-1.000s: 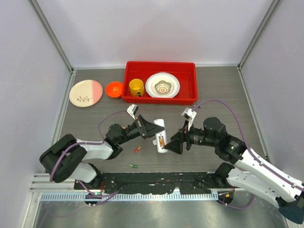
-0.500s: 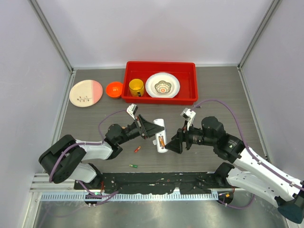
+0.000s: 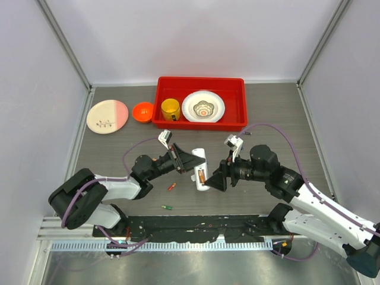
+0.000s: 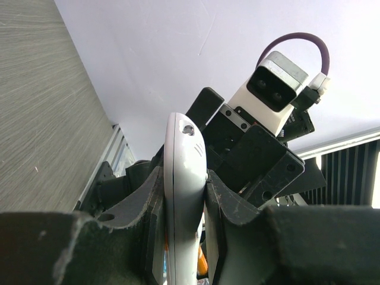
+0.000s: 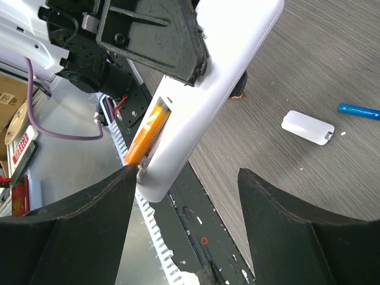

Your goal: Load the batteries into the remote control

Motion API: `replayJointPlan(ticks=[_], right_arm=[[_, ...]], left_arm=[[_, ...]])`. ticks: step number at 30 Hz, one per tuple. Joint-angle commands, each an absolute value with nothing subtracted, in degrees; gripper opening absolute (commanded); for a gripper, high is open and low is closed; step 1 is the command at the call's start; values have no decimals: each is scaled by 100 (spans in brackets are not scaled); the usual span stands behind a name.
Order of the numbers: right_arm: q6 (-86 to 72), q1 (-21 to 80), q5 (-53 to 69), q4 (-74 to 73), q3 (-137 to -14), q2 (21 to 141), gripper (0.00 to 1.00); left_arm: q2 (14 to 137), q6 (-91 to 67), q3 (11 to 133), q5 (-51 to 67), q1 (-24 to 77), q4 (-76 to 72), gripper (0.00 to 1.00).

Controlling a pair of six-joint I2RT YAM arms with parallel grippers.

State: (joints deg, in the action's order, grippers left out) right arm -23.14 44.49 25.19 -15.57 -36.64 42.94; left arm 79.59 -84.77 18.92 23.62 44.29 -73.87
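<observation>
Grey wood-grain tabletop [image 3: 279, 119] between pale walls, with a red tray [image 3: 228, 126] at the far side. Above the middle of it, lifted off the surface, the remote control [image 3: 199, 171], clamped between the fingers of the left gripper [image 3: 191, 162], which press tight on both of its flat faces in the left wrist view. Battery bay open and turned toward the right arm, with one orange battery [image 5: 148, 133] tilted in it, its near end still sticking out. Right gripper [image 3: 212, 181] just at the near end of the remote control, fingers wide apart and holding nothing. Back cover [image 5: 307, 127] flat on the tabletop, with a blue battery [image 5: 359, 110] near it. Red battery [image 3: 171, 186] and green battery [image 3: 167, 207] lying closer to the arm bases.

Probably light and rigid, of smooth hard plastic, so likely a little slippery. Best held across the two flat faces, on the half beyond the bay, to leave the bay free. Loose batteries very small, hard and round, so likely to roll away. Best pinched across the middle of the body, with the fingertips only. Probably needs a firm push into the bay, so could slide in the grip.
</observation>
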Motion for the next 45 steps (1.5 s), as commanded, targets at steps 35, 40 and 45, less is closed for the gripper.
replayJointPlan(ticks=[35,40,45], right_arm=[[-2285,4421,3322,-1125,-3823,4658,80],[-2303,4421,3235,-1072,-3823,4728,80],[-2338,4430,3173,-993,-3832,4790,80]], left_arm=[[7936,-8490,1986,2496,4447,-8859,0],[7945,-8499,1995,2514,4456,-8859,0],[7989,-8499,2013,2531,4456,-8859,0]])
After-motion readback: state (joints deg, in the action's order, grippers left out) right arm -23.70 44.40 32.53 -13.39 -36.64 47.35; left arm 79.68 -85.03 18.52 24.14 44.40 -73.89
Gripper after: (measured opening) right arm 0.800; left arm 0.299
